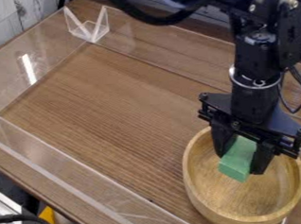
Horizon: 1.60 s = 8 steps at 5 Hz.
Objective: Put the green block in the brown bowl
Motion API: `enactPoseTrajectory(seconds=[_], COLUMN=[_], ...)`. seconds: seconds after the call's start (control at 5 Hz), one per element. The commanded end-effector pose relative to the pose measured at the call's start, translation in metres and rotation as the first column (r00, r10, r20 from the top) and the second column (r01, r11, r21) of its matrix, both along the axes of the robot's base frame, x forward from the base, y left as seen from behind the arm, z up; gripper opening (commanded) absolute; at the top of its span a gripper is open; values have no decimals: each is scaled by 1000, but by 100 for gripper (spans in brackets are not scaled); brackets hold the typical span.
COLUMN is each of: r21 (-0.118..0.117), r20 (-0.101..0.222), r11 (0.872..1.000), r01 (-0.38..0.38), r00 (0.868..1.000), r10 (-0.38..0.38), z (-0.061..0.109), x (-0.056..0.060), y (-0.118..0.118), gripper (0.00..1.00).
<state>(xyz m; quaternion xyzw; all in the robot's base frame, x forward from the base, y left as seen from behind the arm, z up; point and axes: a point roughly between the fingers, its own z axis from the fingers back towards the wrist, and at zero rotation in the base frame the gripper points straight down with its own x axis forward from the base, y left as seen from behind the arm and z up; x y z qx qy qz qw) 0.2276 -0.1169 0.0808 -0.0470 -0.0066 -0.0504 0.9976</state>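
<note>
— While our gripper (244, 161) points straight down over the brown bowl (203, 196), what do we have between the fingers?

— We have the green block (238, 161). Our two black fingers (219, 144) press on it from either side, so the jaws are clamped on the block, not spread free. We see it as a bright green bar, tilted a little, its lower end reaching down toward the inside of the bowl.

— Does the block touch the bowl's floor?

— We cannot tell. From this one view it sits within the rim's outline, over the inner hollow, but whether it rests on the wood or hangs just above it is not clear to us.

— And where is the bowl?

— We see it at the lower right of the wooden tabletop (115, 97), partly cut off by the picture's edge. Its thick light-brown rim curves around below our fingers.

— What lies farther out?

— Above the gripper we see the black arm (261, 51) rising upright, with dark cables (148, 15) looping at the top. Clear plastic walls (37, 68) border the table on the left and front, and a small clear stand (88, 24) sits at the far corner.
</note>
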Motion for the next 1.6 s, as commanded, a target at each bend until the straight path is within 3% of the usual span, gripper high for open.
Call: enactPoseTrajectory(seconds=[0.0, 0.8, 1.4], r21=[-15, -7, -13], r20=[38, 14, -7], r11=[1000, 1000, 1000], r01=[-6, -7, -16], r00=[999, 1000, 1000], r10=[7, 7, 16], z=[5, -19, -23], x=[7, -1, -5], y=[-4, -8, -7], gripper=[0, 0, 0])
